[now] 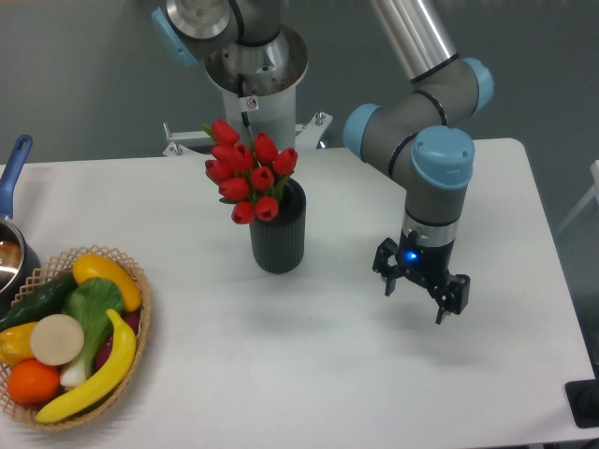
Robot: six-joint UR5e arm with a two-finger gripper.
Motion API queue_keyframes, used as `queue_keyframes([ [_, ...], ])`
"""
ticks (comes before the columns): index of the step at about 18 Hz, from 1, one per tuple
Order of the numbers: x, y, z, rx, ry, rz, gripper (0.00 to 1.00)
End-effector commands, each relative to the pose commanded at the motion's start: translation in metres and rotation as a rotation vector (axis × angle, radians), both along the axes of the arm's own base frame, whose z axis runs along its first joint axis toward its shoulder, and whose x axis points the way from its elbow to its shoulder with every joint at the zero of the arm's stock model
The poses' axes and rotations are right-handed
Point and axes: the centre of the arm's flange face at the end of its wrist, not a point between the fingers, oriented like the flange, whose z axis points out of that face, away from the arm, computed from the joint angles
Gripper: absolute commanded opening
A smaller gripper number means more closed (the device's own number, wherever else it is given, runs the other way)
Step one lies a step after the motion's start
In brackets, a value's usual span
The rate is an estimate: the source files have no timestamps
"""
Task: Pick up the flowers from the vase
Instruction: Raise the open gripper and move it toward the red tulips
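Note:
The flowers, a bunch of red tulip buds with green leaves, stand in the vase, a dark ribbed cylinder near the middle of the white table. The buds lean to the left over the vase's rim. My gripper hangs to the right of the vase, well apart from it, a hand's width above the table. Its two dark fingers are spread and nothing is between them.
A woven basket of fruit and vegetables sits at the front left. A pot with a blue handle is at the left edge. The robot's base stands behind the vase.

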Motion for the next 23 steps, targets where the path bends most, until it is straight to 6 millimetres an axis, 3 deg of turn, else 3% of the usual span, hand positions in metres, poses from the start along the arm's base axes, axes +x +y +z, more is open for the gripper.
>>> queue_keyframes([
  [2, -0.004, -0.006, 0.014, 0.072, -0.012, -0.002, 1.00],
  [5, -0.003, -0.009, 0.034, 0.318, -0.126, -0.031, 1.00],
  [10, 0.013, -0.049, 0.053, 0.503, -0.222, 0.001, 1.00],
  [13, 0.033, -0.081, 0.063, 0.531, -0.212, 0.023, 1.00],
  [16, 0.063, -0.104, 0.058, 0.520, -0.154, -0.024, 1.00],
  [19, 0.099, -0.114, 0.055, 0.515, -0.148, -0.041, 1.00],
  [23, 0.113, -0.125, 0.075, 0.522, -0.126, -0.027, 1.00],
])
